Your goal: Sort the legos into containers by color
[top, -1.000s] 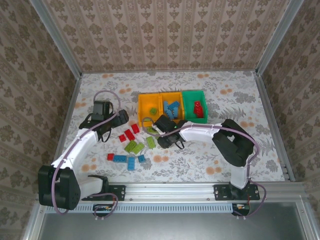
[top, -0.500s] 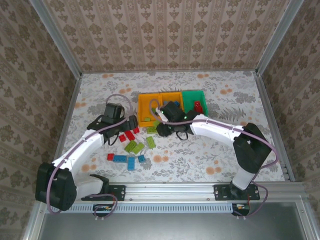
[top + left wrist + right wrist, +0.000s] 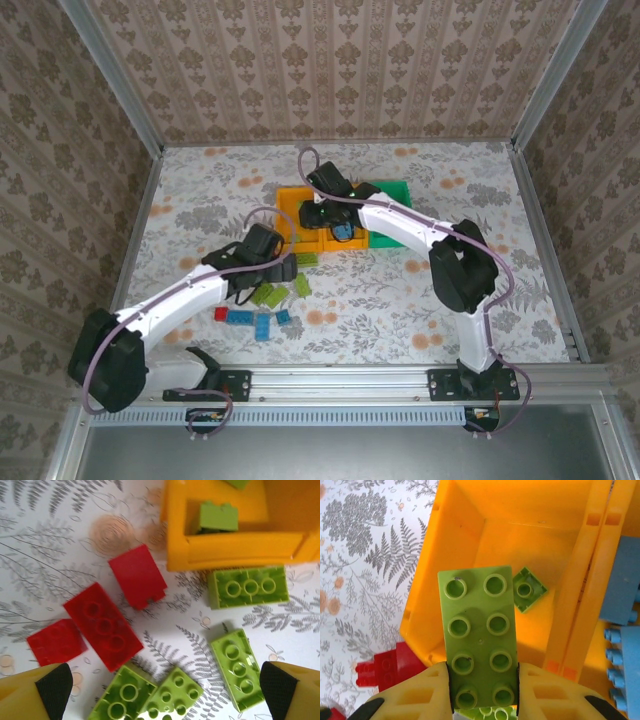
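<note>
Colour rundown: the bench (image 3: 420,320) wears a white cloth printed with grey ferns and pale orange blooms, and the walls (image 3: 340,70) are beige damask (very grandma's parlour). The orange-yellow bins (image 3: 455,545) sit with a green bin (image 3: 398,192). Bricks come in three colours: red ones (image 3: 102,625), lime ones (image 3: 247,586) and blue ones (image 3: 622,590). The eight-stud brick (image 3: 479,625) is lime too. The left pincer (image 3: 160,687) and right pincer (image 3: 482,695) are yellow with black tips, and the arms (image 3: 170,300) are white and black.

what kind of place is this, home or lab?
Probably a lab robot cell: wallpapered panels box in a table, robot arms sit on an aluminium rail, legos and bins serve as props.
</note>
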